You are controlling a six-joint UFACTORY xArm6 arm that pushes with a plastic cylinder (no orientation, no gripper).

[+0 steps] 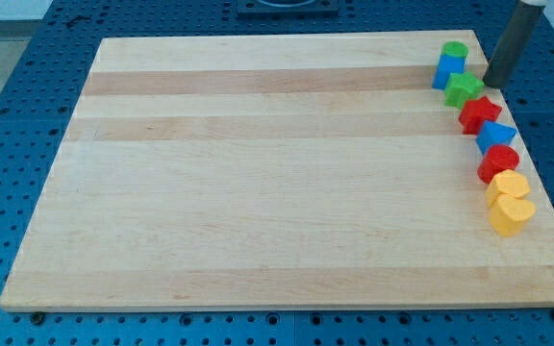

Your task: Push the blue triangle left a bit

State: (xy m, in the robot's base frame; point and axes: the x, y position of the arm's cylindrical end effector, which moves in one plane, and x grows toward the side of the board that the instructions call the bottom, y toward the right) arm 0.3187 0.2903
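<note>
Starting at my tip: a bare rod end with nothing to open or close and nothing held, planted near the worktop's right edge at the view's top, just beside the green star on that star's right and just above the red star. Touching either one or merely close: cannot tell. Down from there, toward the view's bottom and a shade to the right, sits the blue triangle, with the red star partly in between. Hence the relation that matters: target below the tip rather than to its left, so a leftward shove probably calls first for a drop down the narrow strip of board right of the column, to a spot level with the triangle on its right face. Little room there, by the look of it. As for the triangle itself: small, bright blue, a flat top with darker sides, one corner pointing right, wedged in a curving column of blocks, seemingly touching the red star above and a rounded red block below. Further down, two yellow blocks, the lowest heart-shaped. Further up, a squarish blue block and a green cylinder. Likely risk: neighbours dragged along leftward.
</note>
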